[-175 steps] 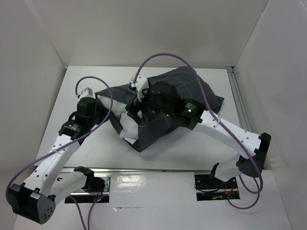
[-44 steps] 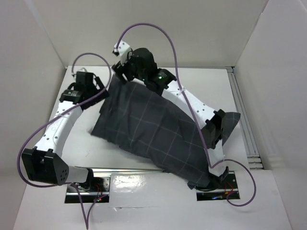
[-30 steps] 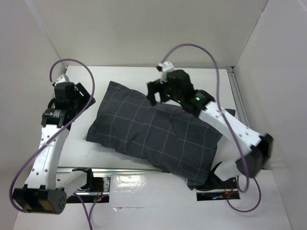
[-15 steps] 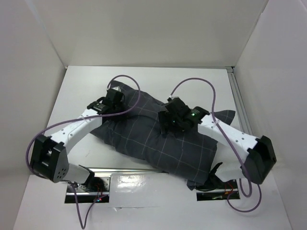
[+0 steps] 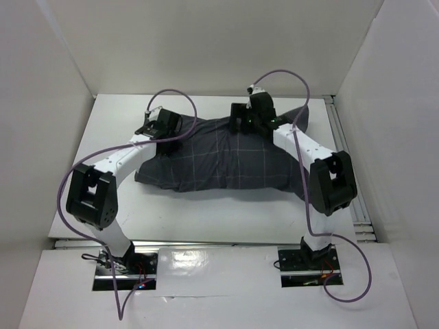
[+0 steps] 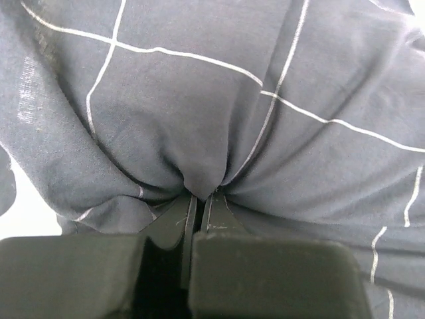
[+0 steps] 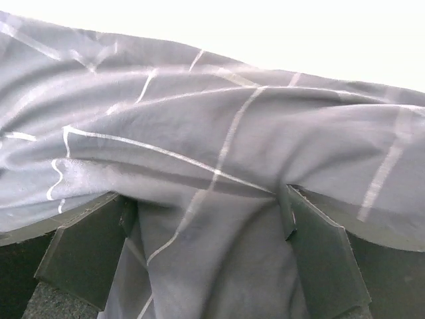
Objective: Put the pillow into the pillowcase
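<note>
**Left jaws pinch the pillowcase, right jaws spread wide**

The pillowcase [image 5: 226, 157] lies lengthwise across the far half of the counter [image 5: 206, 209], between the two arms. It looks filled out, so the pillow is probably inside, hidden from every view.

The left gripper [image 6: 199, 197] sits at the case's left end. Its jaws are pressed together on a gathered fold of the checked cloth.

The right gripper [image 7: 204, 195] is at the far edge near the middle. Its jaws stand fully apart, with loose cloth bulging between them, unclamped.
</note>
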You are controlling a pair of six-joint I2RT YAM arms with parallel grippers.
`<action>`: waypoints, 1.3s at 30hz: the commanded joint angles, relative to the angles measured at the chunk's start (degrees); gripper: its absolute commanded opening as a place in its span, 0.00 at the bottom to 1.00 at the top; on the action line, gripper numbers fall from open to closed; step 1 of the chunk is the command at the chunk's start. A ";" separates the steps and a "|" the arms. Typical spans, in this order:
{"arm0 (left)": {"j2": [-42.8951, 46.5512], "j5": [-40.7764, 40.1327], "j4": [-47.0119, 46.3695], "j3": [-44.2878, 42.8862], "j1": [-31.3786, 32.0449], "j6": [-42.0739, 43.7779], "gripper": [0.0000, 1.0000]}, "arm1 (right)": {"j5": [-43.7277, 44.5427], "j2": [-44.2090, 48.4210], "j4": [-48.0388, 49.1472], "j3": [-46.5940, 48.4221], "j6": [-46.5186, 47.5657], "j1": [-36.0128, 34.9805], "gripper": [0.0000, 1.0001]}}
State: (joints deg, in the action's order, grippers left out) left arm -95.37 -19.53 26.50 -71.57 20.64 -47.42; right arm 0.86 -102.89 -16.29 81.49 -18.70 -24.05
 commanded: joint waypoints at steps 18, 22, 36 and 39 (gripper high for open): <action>3.78 -7.45 14.36 -1.73 -9.65 -6.19 0.00 | -1.92 17.71 -7.78 -6.78 0.07 26.34 1.00; 8.00 -10.79 18.76 -4.27 -15.01 -6.19 0.41 | 1.59 26.06 -9.36 -11.26 -0.55 28.00 1.00; 29.45 5.03 11.56 15.05 -18.71 -2.59 0.99 | -31.47 40.83 -12.53 -31.83 3.31 23.10 1.00; 30.07 5.03 12.08 16.28 -18.71 -3.21 0.97 | -25.58 41.37 -13.15 -34.47 3.32 15.72 1.00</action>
State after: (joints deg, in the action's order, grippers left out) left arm -66.43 -16.14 38.39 -56.29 1.69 -49.95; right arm -25.10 -64.03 -28.47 48.29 -17.61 -3.66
